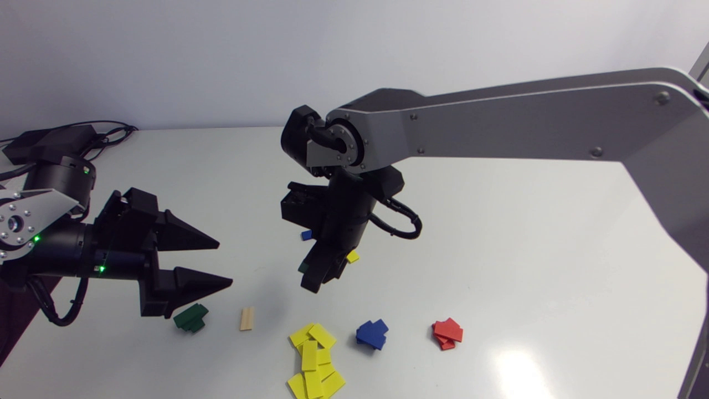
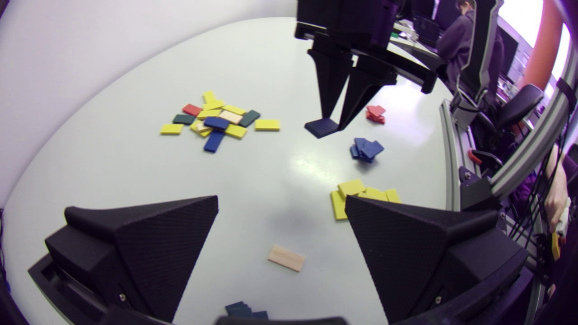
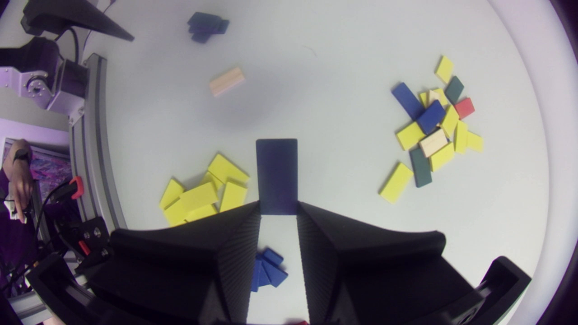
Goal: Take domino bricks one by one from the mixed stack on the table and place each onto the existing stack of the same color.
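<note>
My right gripper [image 1: 311, 284] hangs above the middle of the table, shut on a dark green brick [image 3: 276, 174] that sticks out ahead of its fingertips. The mixed pile [image 3: 433, 128] of yellow, blue, green, red and wood bricks lies beyond it, mostly hidden by the arm in the head view. Along the front lie the green stack [image 1: 191, 318], a single wood brick [image 1: 247, 318], the yellow stack [image 1: 314, 360], the blue stack [image 1: 372, 334] and the red stack [image 1: 447, 333]. My left gripper [image 1: 225, 262] is open and empty just above the green stack.
Black cables and a black box [image 1: 52, 141] lie at the table's back left corner. The right arm's long grey link [image 1: 526, 119] spans the table's right half. The table's straight front edge [image 1: 99, 382] runs close to the stacks.
</note>
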Tool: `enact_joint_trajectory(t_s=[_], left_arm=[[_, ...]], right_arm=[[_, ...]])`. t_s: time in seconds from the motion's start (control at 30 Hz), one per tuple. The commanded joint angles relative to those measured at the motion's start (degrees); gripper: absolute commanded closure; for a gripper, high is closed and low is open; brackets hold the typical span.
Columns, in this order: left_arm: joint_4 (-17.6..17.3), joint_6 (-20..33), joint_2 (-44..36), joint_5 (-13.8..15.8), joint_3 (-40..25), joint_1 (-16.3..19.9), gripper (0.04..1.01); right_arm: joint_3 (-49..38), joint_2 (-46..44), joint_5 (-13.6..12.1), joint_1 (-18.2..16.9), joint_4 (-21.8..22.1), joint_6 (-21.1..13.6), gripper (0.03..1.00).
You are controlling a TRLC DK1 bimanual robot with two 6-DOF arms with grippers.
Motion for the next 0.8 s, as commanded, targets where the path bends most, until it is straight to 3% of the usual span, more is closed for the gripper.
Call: enact_joint_trajectory(t_s=[0.0,0.17,0.43,0.77], left_arm=[[-3.1,6.6,1.3,1.7,1.6,-2.6,0.041],[-5.4,11.4,2.5,1.8,1.8,-7.7,0.041],[-6.1,15.5,10.0,2.4,5.0,-11.3,0.041],[-8.5,18.8,12.8,3.4,8.7,-14.8,0.041]], right_arm=[[-3.2,-2.5,-1.5,1.3,0.4,-2.4,0.83],[-6.2,-6.0,-4.3,1.9,1.1,-4.2,0.83],[-8.4,-9.8,-9.7,2.1,0.8,-4.8,0.83],[-8.8,-8.3,-12.4,3.3,1.1,-6.3,0.831]])
